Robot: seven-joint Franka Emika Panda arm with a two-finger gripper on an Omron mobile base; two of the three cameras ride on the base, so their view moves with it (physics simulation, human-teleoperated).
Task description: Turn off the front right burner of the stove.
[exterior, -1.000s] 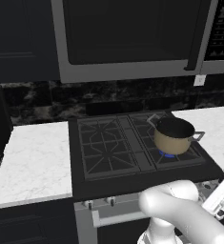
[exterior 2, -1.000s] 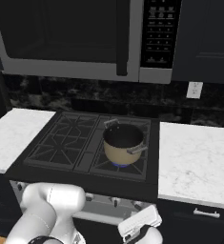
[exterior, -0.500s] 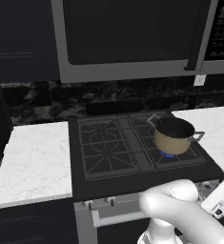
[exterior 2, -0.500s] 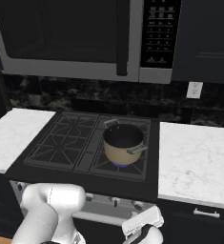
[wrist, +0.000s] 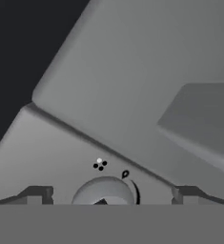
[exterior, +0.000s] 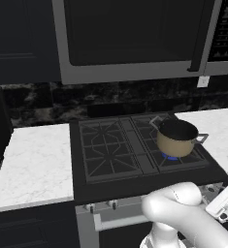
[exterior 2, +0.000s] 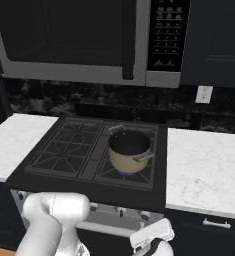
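While the arm hangs low before the range, the scene reads as follows, largest thing first:

microwave (exterior 2: 89, 40): wide steel-framed box with dark glass, mounted above the cooking surface; its keypad sits at its right end

stove (exterior: 110, 145): black gas range set between 2 white marble stretches of worktop (exterior: 30, 164); black cast-iron grates on top; steel front below with a row of small silver knobs and a bar handle

arm (exterior 2: 54, 220): white, rising in front of the steel front; its hand reaches down toward the range's right end in both base views

pot (exterior 2: 129, 150): tan, dark inside, 2 handles; it stands upright on the grate at the front right

front right burner (exterior 2: 125, 173): directly under the pot at the range's front right; a blue glow shows beneath the pot's base in both base views; the other grate sections show none

gripper (wrist: 106, 193): seen from the hand camera, close against the grey steel front; jaws spread wide, 1 dark tip at each side, gripping nothing

knob (wrist: 104, 193): round and silver, between the 2 tips and apart from both; a small dot cluster and a mark are printed just above it
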